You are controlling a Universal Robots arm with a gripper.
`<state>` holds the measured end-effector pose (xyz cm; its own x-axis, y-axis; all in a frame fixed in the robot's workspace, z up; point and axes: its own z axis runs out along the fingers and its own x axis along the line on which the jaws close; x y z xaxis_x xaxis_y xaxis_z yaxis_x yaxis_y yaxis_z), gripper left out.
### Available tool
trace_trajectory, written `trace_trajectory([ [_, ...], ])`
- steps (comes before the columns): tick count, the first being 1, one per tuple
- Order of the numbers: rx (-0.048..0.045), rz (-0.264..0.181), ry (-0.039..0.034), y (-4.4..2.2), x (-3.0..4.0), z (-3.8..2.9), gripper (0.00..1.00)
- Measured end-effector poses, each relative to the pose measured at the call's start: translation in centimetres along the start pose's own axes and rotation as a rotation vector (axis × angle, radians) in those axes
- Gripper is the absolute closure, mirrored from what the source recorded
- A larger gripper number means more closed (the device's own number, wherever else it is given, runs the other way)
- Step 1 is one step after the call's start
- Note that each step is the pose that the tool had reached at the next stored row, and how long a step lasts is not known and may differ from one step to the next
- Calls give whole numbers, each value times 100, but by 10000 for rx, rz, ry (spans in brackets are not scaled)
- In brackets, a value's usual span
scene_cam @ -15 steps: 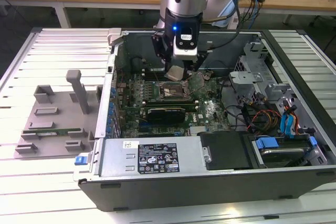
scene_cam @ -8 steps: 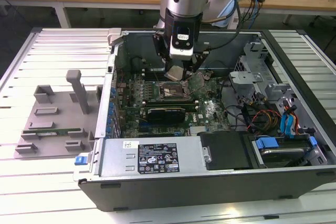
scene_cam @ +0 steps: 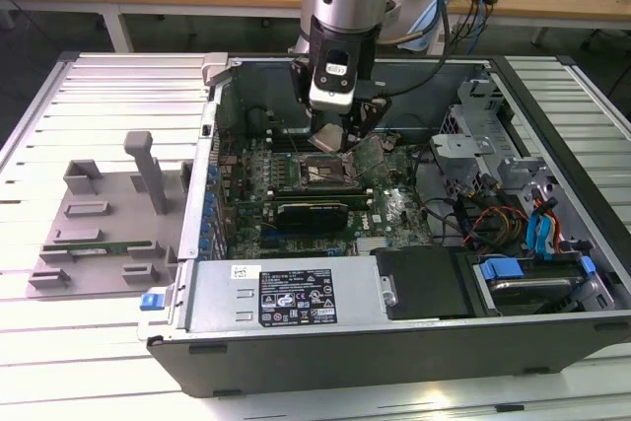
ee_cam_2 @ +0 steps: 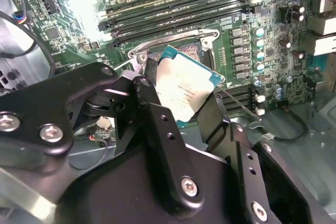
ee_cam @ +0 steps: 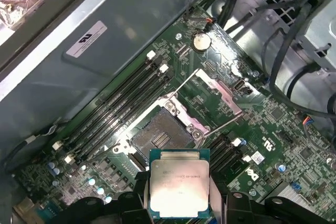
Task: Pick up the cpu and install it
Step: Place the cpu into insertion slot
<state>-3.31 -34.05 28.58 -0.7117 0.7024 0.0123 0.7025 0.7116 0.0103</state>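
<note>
First wrist view: cpu edge near socket

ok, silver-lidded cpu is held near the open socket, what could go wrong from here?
The silver-lidded square cpu looks angled relative to the black-framed open socket; seated askew, it could damage that socket. The black gripper holds it by two edges only, so it might slip.

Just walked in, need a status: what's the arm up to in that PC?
The arm's tool grips the cpu by its edges, holding it over the open, empty socket on the motherboard inside the opened computer case. The cpu is picked up but not yet seated; the socket's latch frame stands open.
</note>
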Motion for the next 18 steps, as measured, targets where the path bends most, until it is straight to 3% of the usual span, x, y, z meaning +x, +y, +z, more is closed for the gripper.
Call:
trace_trajectory([
  [7,-8,707,-7,0,0,3,45],
  [11,-22,1891,-20,0,0,6,45],
  [18,-30,2421,-25,0,0,7,45],
])
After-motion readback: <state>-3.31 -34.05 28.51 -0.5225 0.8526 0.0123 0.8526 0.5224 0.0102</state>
